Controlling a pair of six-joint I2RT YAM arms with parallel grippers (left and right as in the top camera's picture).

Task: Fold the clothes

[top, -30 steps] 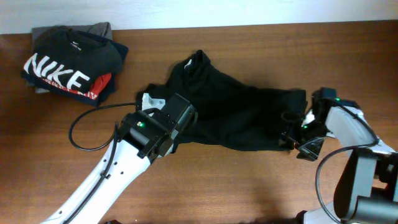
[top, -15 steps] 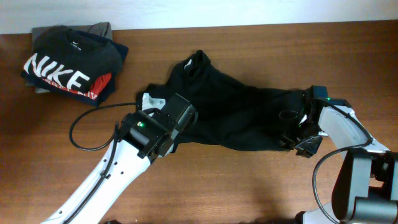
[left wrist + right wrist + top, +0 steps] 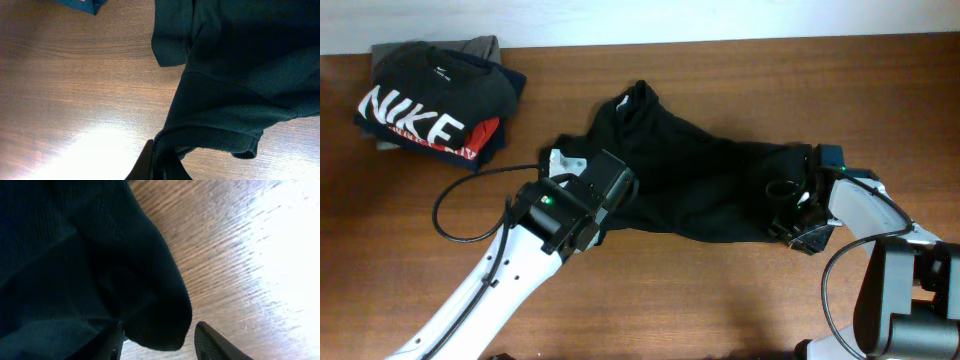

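Observation:
The clothes [image 3: 700, 185], a plain black top, lie crumpled across the middle of the wooden table [image 3: 650, 300]. My left gripper [image 3: 618, 192] is at the top's left side. In the left wrist view the gripper [image 3: 159, 156] is shut on a folded hem of the clothes [image 3: 240, 75]. My right gripper [image 3: 792, 215] is at the top's right end. Seen from the right wrist, the gripper [image 3: 165, 347] stands open around a rounded fold of the clothes [image 3: 100, 265]. The fold rests against the left finger, and a gap separates it from the right fingertip [image 3: 212, 340].
A stack of folded garments topped by a black NIKE T-shirt [image 3: 430, 100] sits at the back left corner. A black cable [image 3: 460, 190] loops in the air beside the left arm. The table's back edge meets a white wall [image 3: 720, 20].
The right gripper has slid a little left onto the top's right end and its jaws have narrowed around the fold. The left gripper and the garment's left side have not moved.

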